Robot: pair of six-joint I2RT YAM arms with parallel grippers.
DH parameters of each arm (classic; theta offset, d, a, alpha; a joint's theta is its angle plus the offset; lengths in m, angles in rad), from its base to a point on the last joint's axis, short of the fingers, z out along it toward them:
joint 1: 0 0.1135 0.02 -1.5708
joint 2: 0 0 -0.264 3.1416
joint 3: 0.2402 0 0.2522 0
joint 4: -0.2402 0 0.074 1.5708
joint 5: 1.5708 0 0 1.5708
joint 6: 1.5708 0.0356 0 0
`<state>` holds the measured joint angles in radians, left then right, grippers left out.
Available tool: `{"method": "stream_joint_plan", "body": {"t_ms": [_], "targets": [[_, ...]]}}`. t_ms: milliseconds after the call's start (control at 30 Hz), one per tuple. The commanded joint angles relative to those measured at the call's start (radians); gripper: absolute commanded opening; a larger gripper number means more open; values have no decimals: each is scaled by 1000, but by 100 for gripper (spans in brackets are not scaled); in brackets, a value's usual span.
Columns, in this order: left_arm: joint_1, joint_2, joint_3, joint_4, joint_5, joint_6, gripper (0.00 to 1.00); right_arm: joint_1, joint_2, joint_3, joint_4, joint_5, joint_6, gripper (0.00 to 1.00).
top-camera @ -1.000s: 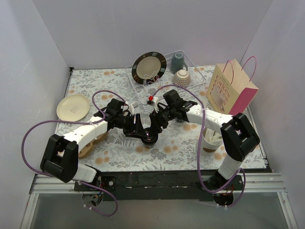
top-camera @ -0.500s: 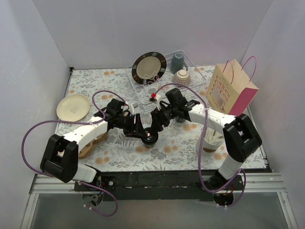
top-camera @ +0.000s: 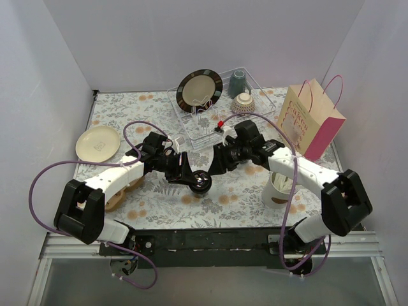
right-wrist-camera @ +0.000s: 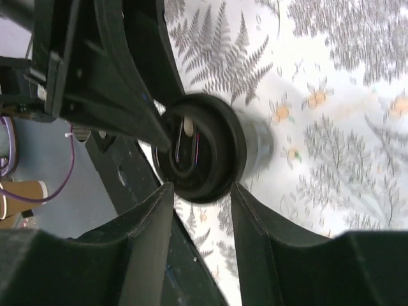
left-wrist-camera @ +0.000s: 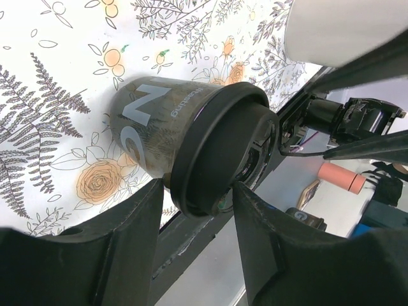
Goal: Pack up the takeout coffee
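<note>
A clear plastic coffee cup (top-camera: 203,183) with a black lid stands on the flowered tablecloth near the middle front. My left gripper (top-camera: 191,178) is shut on it, with both fingertips against the lid's rim. In the left wrist view the cup (left-wrist-camera: 153,127) leans out between my fingers (left-wrist-camera: 127,236), lid toward the camera. My right gripper (top-camera: 215,167) is open and empty, just right of the cup and apart from it. In the right wrist view the lid (right-wrist-camera: 201,146) lies just beyond the right gripper (right-wrist-camera: 201,188). No other clear cups show.
A pink and tan paper bag (top-camera: 310,121) stands at the right. A white cup of wooden stirrers (top-camera: 280,188) is under the right forearm. A dish rack (top-camera: 191,124) at the back holds a plate, a grey-blue mug (top-camera: 238,81) and a bowl. A cream plate (top-camera: 97,143) lies left.
My right gripper has drawn back from the cup's lid, up and to the right. The left gripper and the cup have stayed where they were.
</note>
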<state>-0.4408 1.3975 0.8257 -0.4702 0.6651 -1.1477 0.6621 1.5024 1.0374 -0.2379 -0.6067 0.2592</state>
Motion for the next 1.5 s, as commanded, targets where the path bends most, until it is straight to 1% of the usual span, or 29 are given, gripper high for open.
{"method": "stream_joint_plan", "body": {"t_ms": [0,67,100,167,333,567,833,1100,1367,1467], "targets": [[-4,24,-7,-54,-128,19,45,-1,-103,-114,11,90,188,48],[-4,32,-2,-56,-130,19,45,-1,-126,-155,43,90,248,48],[-4,32,0,-56,-128,19,45,-1,-129,-196,63,85,262,48],[-4,38,1,-62,-128,19,45,-1,-130,-221,109,70,290,48],[-4,47,0,-67,-134,22,45,-1,-85,-195,107,64,284,47],[-4,47,3,-71,-136,22,44,-1,-22,-191,150,30,321,46],[-4,51,-3,-71,-142,22,44,1,-24,-195,207,-10,359,45],[-4,61,4,-70,-140,26,44,-1,-45,-192,183,-28,345,51],[-4,67,9,-70,-139,25,44,-1,-22,-169,189,-16,359,50],[-4,67,4,-70,-144,26,44,1,-8,-166,163,11,351,47]]}}
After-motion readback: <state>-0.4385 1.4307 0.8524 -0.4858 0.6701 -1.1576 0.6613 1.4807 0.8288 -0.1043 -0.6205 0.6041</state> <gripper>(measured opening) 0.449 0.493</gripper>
